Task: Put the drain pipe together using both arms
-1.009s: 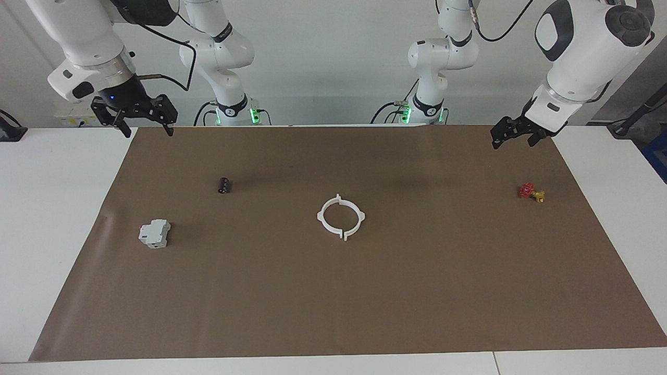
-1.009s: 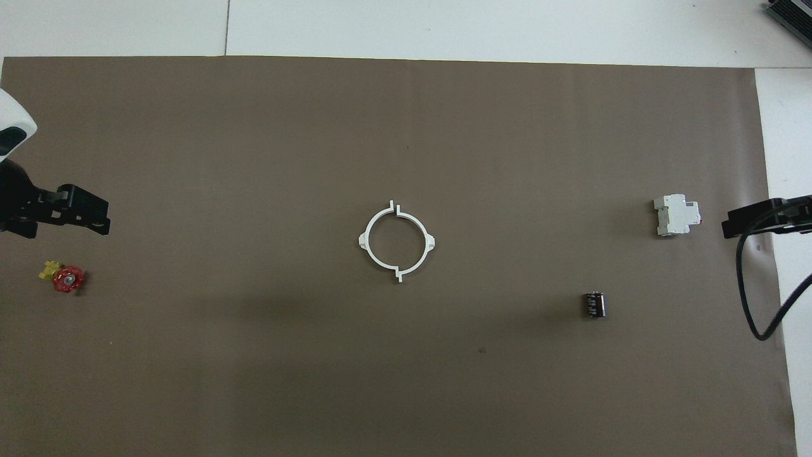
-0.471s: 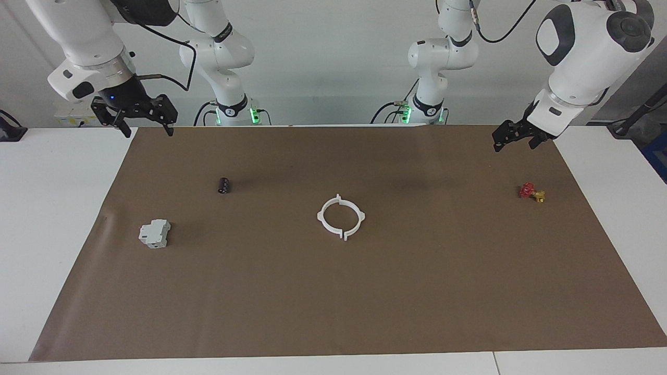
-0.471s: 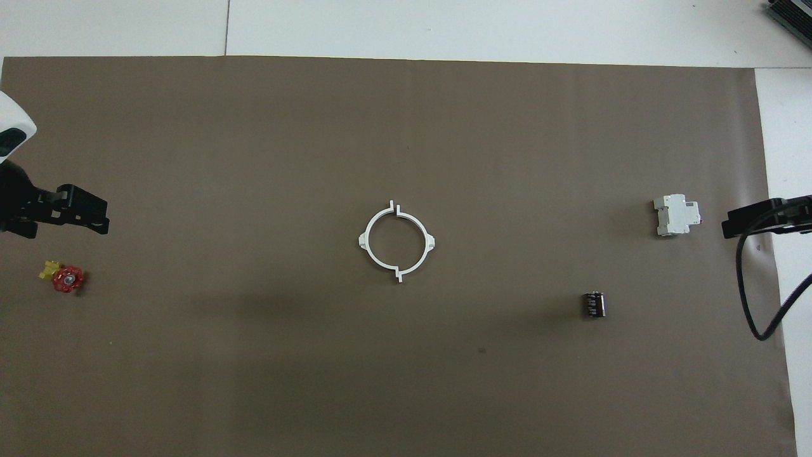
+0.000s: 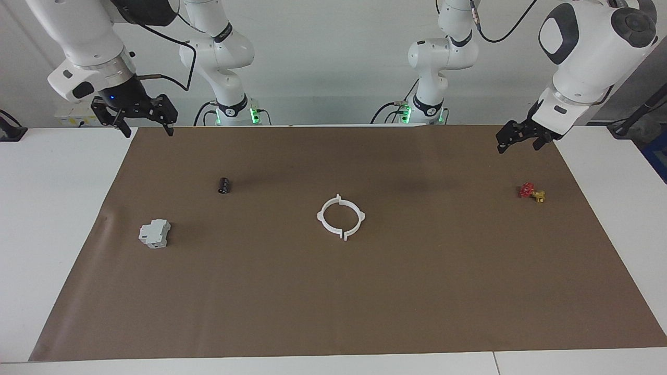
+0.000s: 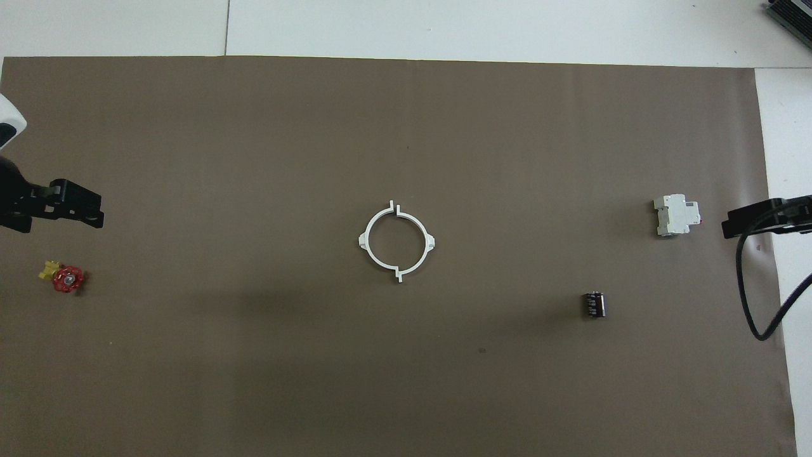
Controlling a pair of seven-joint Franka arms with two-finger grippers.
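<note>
**White ring at mat centre, both grippers raised and empty**

A brown paper mat (image 5: 333, 291) covers the white table (image 5: 52, 219). The left arm's black two-finger gripper (image 5: 520, 138) hangs over the mat's edge at its own end, fingers spread, holding nothing. The right gripper (image 5: 141, 121), also spread and empty, hangs over the mat's edge at the right arm's end. The drain pipe (image 5: 341, 216), two thin white plastic arcs laid as a ring, lies mid-mat. Toward the right arm's end sit a grey-white boxy block (image 5: 154, 233) and a small black cylinder (image 5: 223, 185); a small red-and-yellow valve (image 5: 531, 192) lies toward the left arm's.

White table (image 5: 52, 208) under brown mat (image 5: 417, 291)
</note>
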